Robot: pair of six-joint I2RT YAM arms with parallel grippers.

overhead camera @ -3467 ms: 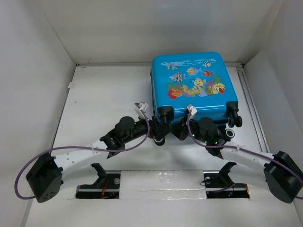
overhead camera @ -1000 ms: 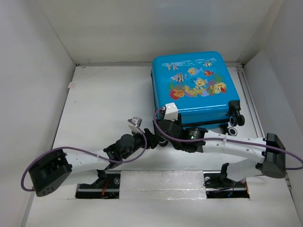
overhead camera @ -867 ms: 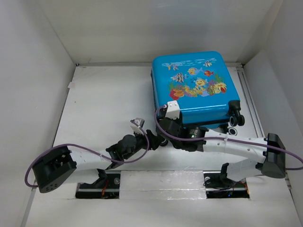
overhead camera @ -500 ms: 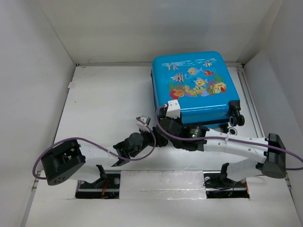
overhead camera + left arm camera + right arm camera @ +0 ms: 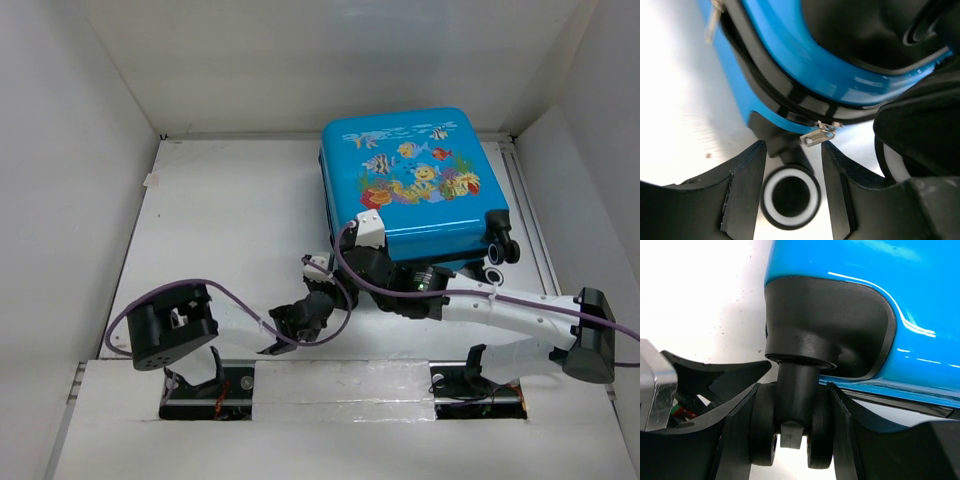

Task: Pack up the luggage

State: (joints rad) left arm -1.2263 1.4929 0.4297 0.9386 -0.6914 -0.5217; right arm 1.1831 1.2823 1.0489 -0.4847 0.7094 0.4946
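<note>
Right wrist view: the luggage (image 5: 410, 180), laid shut near the bench's (image 5: 220, 220) far right corner, has been clamped at a wheel (image 5: 816, 432) by the right end effector (image 5: 792, 437), while the open left end effector (image 5: 792, 152) has been brought astride the zip pull (image 5: 816, 136), ready for unzipping.

Gripping with the right claw (image 5: 792, 437) the black twin wheel (image 5: 817, 437) of the luggage (image 5: 865, 295), one finger apparently flush against each side. Above, black corner housing (image 5: 840, 325) on glossy blue shell. White surface (image 5: 700, 290) behind. At left, dark blurred part (image 5: 705, 377), unclear.
</note>
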